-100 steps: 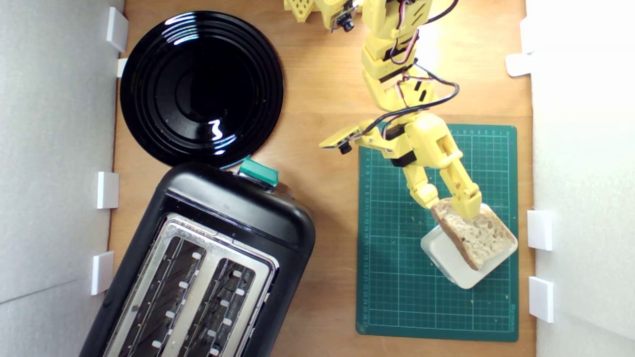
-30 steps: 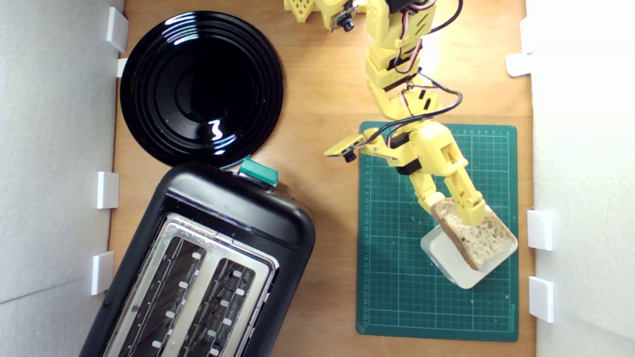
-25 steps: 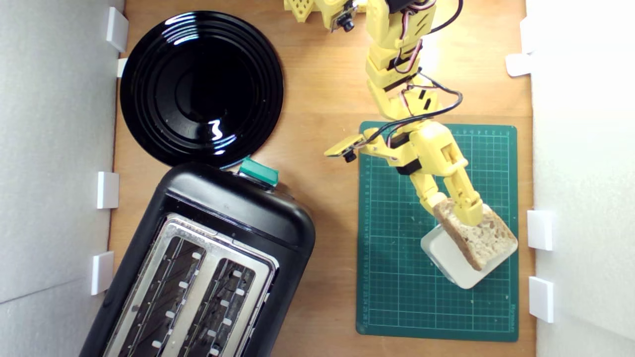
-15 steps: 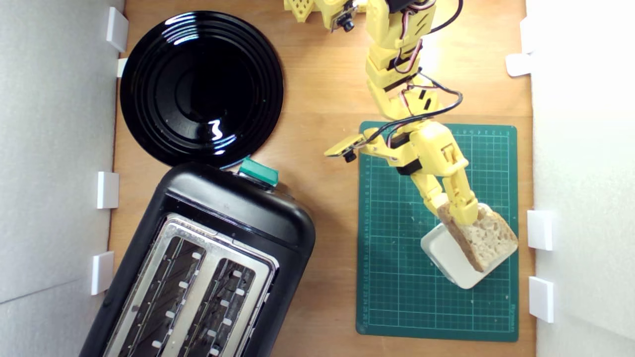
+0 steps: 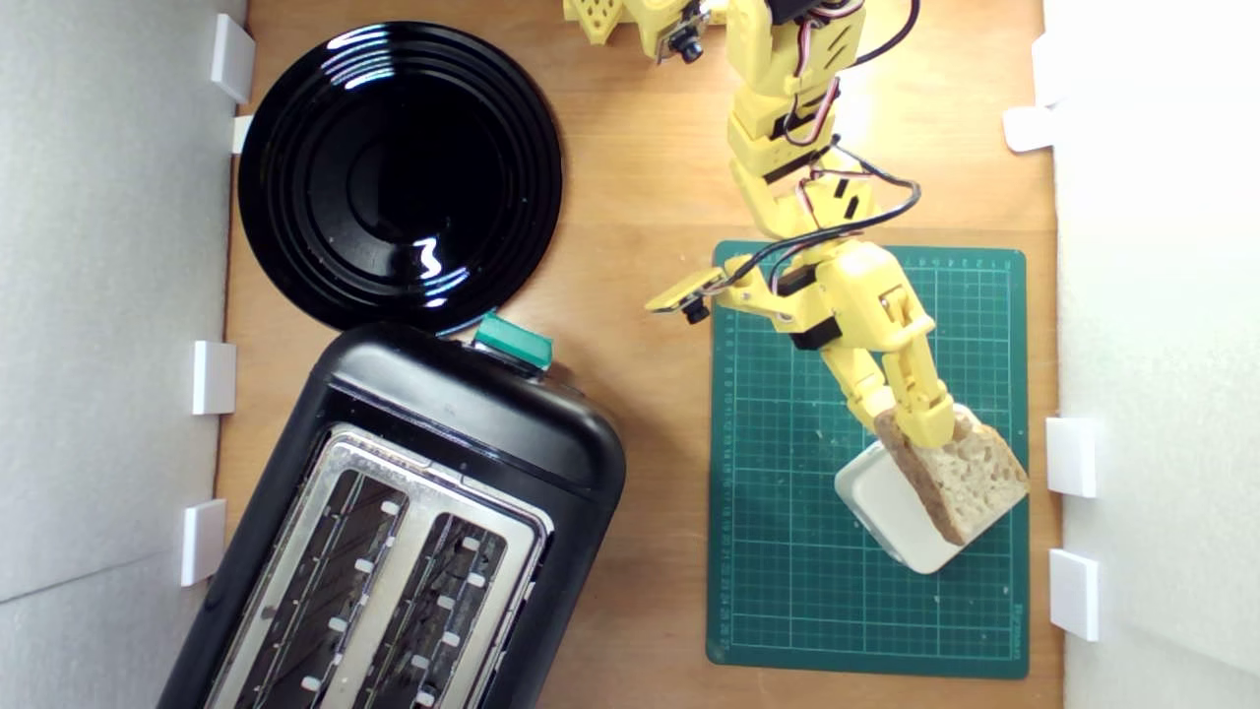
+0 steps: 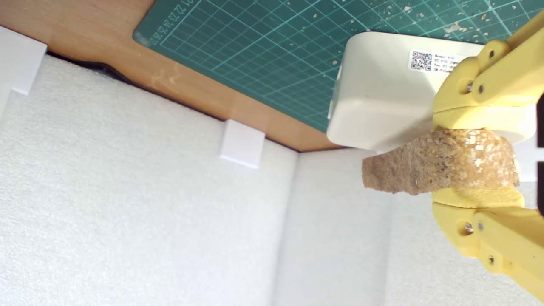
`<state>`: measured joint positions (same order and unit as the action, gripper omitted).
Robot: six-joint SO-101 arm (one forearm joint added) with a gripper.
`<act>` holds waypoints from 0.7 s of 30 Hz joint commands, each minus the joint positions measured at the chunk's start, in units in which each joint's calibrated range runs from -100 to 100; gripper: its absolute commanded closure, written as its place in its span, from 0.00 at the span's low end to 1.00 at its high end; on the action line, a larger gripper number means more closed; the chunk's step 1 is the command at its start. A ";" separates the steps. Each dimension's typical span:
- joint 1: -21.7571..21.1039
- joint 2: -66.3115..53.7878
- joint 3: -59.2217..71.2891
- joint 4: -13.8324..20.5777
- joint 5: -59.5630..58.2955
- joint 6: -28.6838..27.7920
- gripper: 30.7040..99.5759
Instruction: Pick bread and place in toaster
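bread point(image 5: 970, 478) tilted steeper since; wrist view shows tool point(image 6: 476, 163) pinching crust.

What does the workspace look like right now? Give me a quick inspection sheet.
Surface: wooden tabletop with a green gridded cutting mat, crumbs on it.
Job's things: wedge of brown-crusted holey bread over a white rounded block; black two-slot toaster with silver top, slots empty.
Clutter: round glossy black plate, empty.
Grippers: yellow gripper shut on the bread's crust end.
Cables: black wires looping along the arm.
Surroundings: white foam walls with white clips.
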<state>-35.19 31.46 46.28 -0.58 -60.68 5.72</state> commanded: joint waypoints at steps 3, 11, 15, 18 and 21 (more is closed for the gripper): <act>0.87 -6.42 -1.29 -0.15 0.44 0.17 0.56; 4.25 -23.30 -1.29 0.03 19.30 0.17 0.56; 5.62 -30.71 -1.38 0.76 25.70 0.38 0.56; 5.86 -36.78 -1.38 -0.06 31.33 3.88 0.56; 6.02 -42.69 -1.38 -0.15 36.96 6.24 0.56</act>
<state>-29.70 -2.48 46.56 -0.40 -28.31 9.70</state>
